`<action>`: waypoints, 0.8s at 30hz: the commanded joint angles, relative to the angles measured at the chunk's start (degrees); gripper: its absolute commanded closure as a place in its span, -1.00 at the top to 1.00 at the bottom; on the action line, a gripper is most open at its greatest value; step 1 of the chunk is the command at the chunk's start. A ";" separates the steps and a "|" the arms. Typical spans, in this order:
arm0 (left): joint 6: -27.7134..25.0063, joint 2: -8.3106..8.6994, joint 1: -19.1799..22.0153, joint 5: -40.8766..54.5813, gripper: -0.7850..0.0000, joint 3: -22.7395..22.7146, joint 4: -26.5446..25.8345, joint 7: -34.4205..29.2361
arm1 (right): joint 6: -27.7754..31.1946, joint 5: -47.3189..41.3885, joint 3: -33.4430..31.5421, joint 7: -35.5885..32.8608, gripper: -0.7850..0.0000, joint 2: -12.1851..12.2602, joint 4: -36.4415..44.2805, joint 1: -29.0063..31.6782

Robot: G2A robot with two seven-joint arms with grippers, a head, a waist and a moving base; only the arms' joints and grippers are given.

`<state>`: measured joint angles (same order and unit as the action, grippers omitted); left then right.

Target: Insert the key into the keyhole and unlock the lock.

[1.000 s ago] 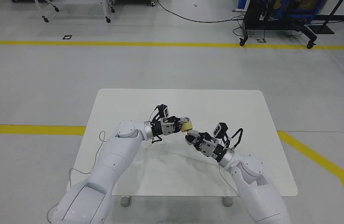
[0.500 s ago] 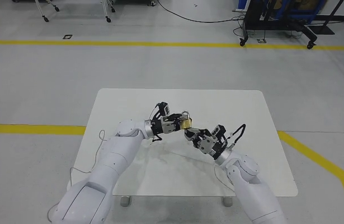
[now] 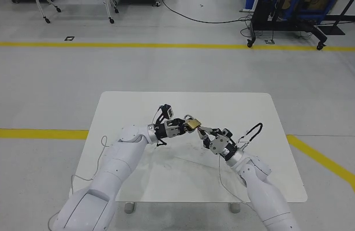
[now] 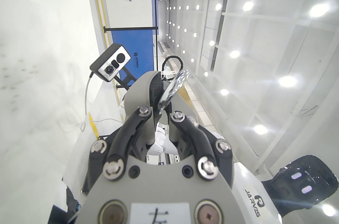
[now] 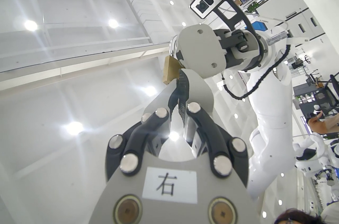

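The lock (image 3: 193,123) shifted; left jaws clamp it, right jaws pinch the half-hidden key (image 3: 202,129).

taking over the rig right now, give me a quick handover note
Left gripper: shut on the lock, held above the middle of the table.
Right gripper: shut on the key, which points at the lock body.
Done: lock and key are both in hand and brought together.
Left: I cannot tell whether the key is in the keyhole. Seat it if needed, then turn it to unlock.
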<state>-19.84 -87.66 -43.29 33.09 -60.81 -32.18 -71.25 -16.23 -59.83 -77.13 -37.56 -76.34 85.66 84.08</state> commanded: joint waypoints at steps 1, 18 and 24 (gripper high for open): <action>-0.14 0.15 -0.04 -0.04 -1.00 -0.22 -0.05 0.03 | -0.39 0.64 0.04 -0.03 -1.00 0.12 0.34 -0.01; -0.70 1.41 -0.50 -2.93 -1.00 -1.27 -1.90 2.56 | 2.29 10.74 -2.07 -3.61 0.40 1.85 5.99 2.44; 3.95 1.81 0.56 -16.23 -1.00 2.74 -5.13 9.66 | 9.05 22.93 -9.54 -4.12 1.00 3.67 10.80 6.20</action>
<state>-16.31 -85.91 -42.78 20.08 -58.96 -36.37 -62.40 -8.12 -38.93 -85.05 -41.52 -72.95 95.82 89.54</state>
